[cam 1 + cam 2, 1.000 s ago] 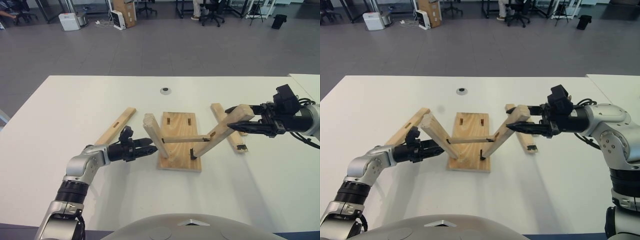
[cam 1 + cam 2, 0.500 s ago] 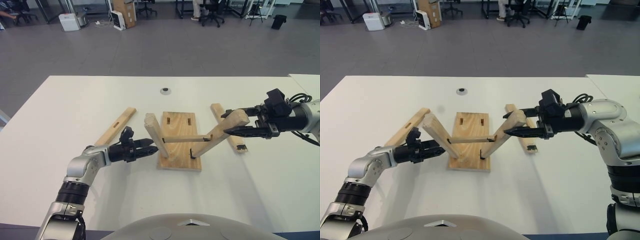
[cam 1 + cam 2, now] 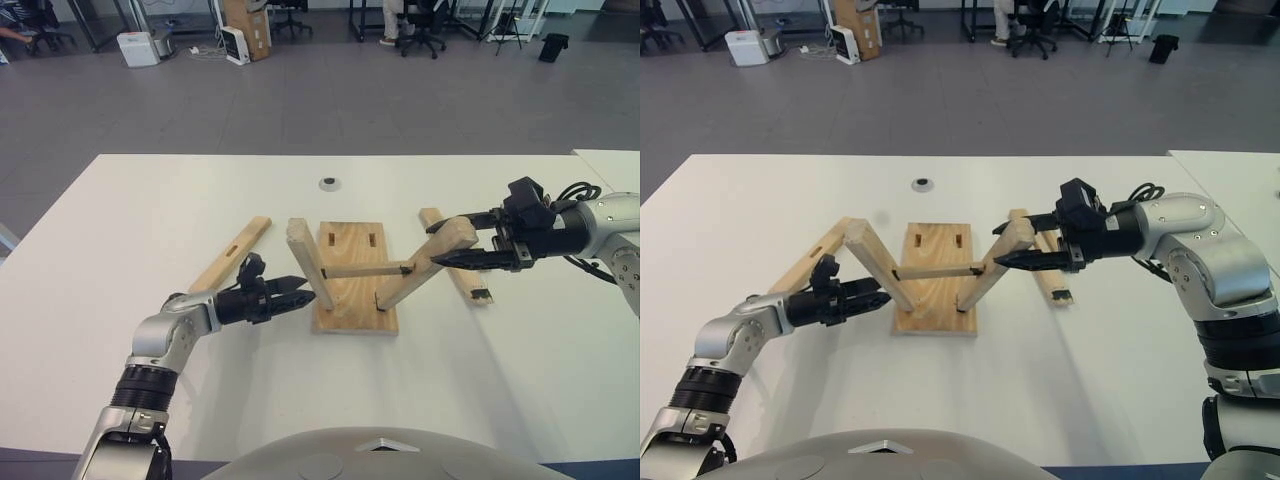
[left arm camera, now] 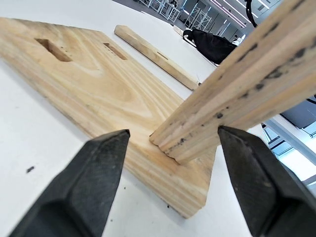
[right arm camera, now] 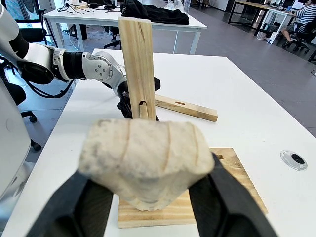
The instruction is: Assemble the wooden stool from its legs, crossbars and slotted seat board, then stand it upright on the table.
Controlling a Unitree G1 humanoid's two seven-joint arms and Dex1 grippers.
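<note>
Right now my right gripper (image 3: 438, 245) is clamped on the top of the right leg (image 3: 420, 275). My left gripper (image 3: 293, 293) has its open fingertips just short of the left leg (image 3: 305, 262) near its foot, not touching. Both legs, joined by the crossbar (image 3: 365, 269), lean outward on the seat board (image 3: 352, 305) mid-table (image 3: 150, 200) (two slots show near the board's far edge). I'd open my right gripper next and let go of the right leg.

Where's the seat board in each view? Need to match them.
Left eye: seat board flat, mid-table.
Right eye: the board, mid-table.
Left wrist: the board, beneath the left leg beyond open jaws.
Right wrist: the board, behind the gripped right leg.
Shared landmark: left leg resting on it.
</note>
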